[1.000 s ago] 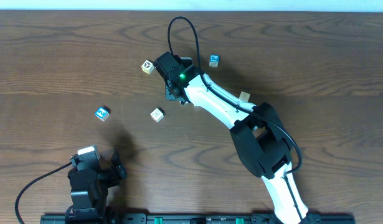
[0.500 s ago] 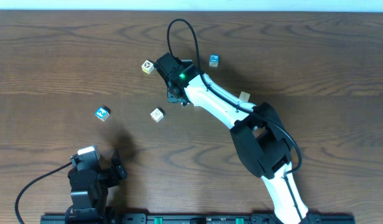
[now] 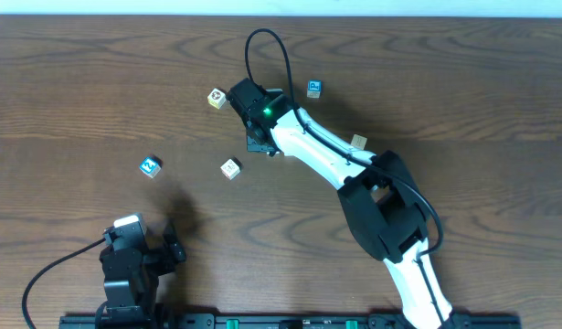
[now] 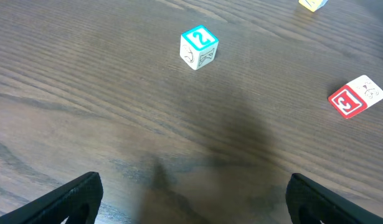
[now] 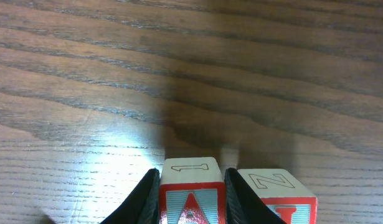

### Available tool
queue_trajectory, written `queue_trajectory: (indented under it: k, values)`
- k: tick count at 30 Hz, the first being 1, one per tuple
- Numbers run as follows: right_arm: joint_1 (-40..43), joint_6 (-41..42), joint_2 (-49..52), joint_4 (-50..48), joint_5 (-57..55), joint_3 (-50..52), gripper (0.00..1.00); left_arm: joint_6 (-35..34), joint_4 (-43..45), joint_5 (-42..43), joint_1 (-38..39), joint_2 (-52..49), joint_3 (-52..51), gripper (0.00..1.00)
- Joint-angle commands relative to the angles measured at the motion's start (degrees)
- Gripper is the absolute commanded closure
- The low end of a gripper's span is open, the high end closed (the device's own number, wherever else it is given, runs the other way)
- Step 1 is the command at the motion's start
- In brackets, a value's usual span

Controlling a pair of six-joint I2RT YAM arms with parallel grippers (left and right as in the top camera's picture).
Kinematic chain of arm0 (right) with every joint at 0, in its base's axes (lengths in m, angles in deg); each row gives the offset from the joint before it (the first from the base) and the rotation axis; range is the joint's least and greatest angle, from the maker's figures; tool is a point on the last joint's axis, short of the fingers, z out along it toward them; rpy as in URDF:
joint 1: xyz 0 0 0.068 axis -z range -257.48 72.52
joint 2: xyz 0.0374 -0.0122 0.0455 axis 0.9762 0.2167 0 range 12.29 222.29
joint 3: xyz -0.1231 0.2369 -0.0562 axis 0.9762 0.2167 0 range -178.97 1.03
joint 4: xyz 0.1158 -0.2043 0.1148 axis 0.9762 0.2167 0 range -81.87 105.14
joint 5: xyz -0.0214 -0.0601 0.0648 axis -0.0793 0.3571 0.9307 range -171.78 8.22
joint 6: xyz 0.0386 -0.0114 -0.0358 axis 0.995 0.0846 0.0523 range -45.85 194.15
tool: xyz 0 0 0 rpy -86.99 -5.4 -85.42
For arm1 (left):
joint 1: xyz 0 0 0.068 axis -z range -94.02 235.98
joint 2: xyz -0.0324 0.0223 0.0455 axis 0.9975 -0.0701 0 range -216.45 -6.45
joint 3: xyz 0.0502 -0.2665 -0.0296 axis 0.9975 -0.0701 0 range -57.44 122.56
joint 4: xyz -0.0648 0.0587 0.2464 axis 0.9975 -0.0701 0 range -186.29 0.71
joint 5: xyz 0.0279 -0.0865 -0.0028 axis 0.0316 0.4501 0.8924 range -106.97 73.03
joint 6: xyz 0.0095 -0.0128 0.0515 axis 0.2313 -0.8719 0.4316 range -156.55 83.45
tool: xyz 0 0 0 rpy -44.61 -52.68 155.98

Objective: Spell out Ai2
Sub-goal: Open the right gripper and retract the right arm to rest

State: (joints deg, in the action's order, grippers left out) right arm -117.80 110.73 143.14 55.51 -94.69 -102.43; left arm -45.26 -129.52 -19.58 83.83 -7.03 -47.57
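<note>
My right gripper (image 5: 191,199) is shut on a red A block (image 5: 190,193), near the table's middle back in the overhead view (image 3: 256,137). A second red block (image 5: 278,196) stands right beside it, outside the right finger. A blue 2 block (image 4: 199,46) lies on the wood left of centre; it also shows in the overhead view (image 3: 150,166). A red block (image 4: 356,96) lies to its right, seen overhead as a cream block (image 3: 229,168). My left gripper (image 4: 191,199) is open and empty near the front edge (image 3: 139,251).
A cream block (image 3: 217,98) lies left of the right gripper. A blue block (image 3: 314,88) lies at the back right of it. A tan block (image 3: 358,142) shows beside the right arm. The right arm's cable loops over the back of the table.
</note>
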Motion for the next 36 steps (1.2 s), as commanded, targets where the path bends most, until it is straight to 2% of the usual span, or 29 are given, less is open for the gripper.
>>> queue_trajectory:
  k: [1,6,8,17,22,23,26,29,30,32,36]
  values:
    - [0.15,0.07,0.52,0.39,-1.03,-1.22,0.74,1.03,-0.24,-0.74,-0.17,0.37,-0.70,0.05]
    - [0.11,0.24,0.52,0.44,-1.05,-1.22,0.52,1.03,-0.24,-0.74,-0.17,0.37,-0.70,0.05]
    - [0.11,0.22,0.52,0.20,-1.07,-1.22,0.49,1.03,-0.24,-0.74,-0.17,0.37,-0.70,0.04]
    - [0.98,0.20,0.52,-5.09,-1.31,-1.27,0.46,1.03,-0.24,-0.74,-0.17,0.37,-0.70,0.05]
    - [1.38,-0.50,0.50,-4.85,-3.17,-3.93,0.48,1.03,-0.24,-0.74,-0.17,0.37,-0.70,0.05]
    - [1.44,-0.55,0.50,-3.63,-3.69,-5.09,0.49,1.03,-0.24,-0.74,-0.17,0.37,-0.70,0.05]
    - [1.99,-1.18,0.15,3.48,-4.44,-10.78,0.59,1.03,-0.24,-0.74,-0.17,0.37,-0.70,0.05]
    - [2.27,-3.19,-1.18,13.68,-4.46,-17.94,0.65,1.03,-0.24,-0.74,-0.17,0.37,-0.70,0.05]
    - [2.25,-3.93,-2.23,17.11,-4.46,-19.98,0.65,1.03,-0.24,-0.74,-0.17,0.37,-0.70,0.05]
    - [2.12,-5.70,-4.52,21.70,-4.42,-22.60,0.58,1.03,-0.22,-0.74,-0.17,0.37,-0.70,0.05]
    - [1.51,-7.32,-13.11,27.82,-4.31,-23.45,0.54,1.03,-0.24,-0.74,-0.17,0.37,-0.70,0.05]
